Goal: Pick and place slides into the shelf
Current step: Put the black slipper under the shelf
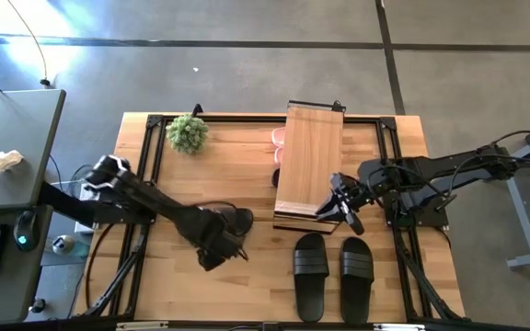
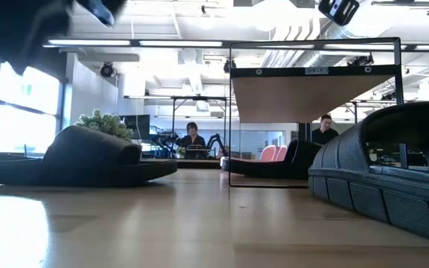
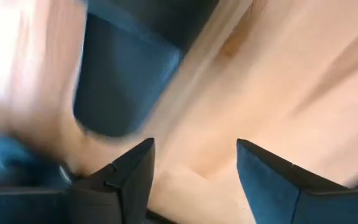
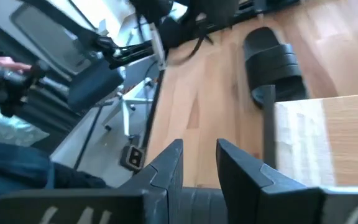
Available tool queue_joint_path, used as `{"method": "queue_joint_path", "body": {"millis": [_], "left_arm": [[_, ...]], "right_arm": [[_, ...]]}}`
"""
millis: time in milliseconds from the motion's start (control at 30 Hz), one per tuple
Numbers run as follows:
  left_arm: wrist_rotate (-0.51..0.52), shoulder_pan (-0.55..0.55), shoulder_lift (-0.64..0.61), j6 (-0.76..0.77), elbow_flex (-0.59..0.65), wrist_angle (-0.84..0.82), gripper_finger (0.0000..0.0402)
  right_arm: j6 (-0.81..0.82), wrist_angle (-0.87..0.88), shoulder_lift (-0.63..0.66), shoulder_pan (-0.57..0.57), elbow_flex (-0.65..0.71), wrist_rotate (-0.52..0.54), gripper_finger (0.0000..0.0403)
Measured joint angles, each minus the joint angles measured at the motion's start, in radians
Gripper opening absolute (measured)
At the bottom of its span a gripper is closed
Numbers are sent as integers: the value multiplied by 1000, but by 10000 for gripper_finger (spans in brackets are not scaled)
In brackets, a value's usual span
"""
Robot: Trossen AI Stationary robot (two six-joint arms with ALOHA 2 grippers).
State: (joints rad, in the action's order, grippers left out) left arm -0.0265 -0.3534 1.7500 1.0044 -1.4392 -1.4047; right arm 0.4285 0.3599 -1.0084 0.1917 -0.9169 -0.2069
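The shelf [image 1: 308, 165] stands mid-table, and its light plank top also shows in the low view [image 2: 311, 97]. The pink slides [image 1: 279, 138] lie at its far left side. One black slide [image 1: 277, 176] rests against its left edge. Two black slides [image 1: 311, 276] [image 1: 357, 273] lie sole-down near the table's near edge. Another black slide [image 1: 239, 219] [image 3: 123, 74] lies flat just beyond my left gripper [image 1: 219, 244] [image 3: 194, 168], which is open over bare wood. My right gripper [image 1: 346, 210] [image 4: 199, 165] hovers at the shelf's near right corner, open by a narrow gap and holding nothing.
A small green plant [image 1: 188, 133] stands at the table's far left corner. A desk with a keyboard and a mouse [image 1: 24, 230] lies beyond the table's left edge. People sit in the room behind [image 2: 192, 138]. Bare wood [image 1: 247, 294] lies left of the near slides.
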Motion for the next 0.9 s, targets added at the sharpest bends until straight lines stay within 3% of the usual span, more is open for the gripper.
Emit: {"method": "queue_joint_path", "body": {"millis": [67,300,533,700,900], "left_arm": [[-35,0,-51,142,-6,-7,196],[1,0,-269,507,59,85,138],[-14,0,-435,823,295,108,64],[-48,0,-482,949,539,380,15],[125,14,-487,997,721,754,8]], "right_arm": [[0,-2,0,0,0,-20,87],[15,-1,0,0,0,-32,87],[-4,14,0,0,0,-37,87],[-33,18,0,0,0,-38,87],[-70,20,0,0,0,-38,87]]}}
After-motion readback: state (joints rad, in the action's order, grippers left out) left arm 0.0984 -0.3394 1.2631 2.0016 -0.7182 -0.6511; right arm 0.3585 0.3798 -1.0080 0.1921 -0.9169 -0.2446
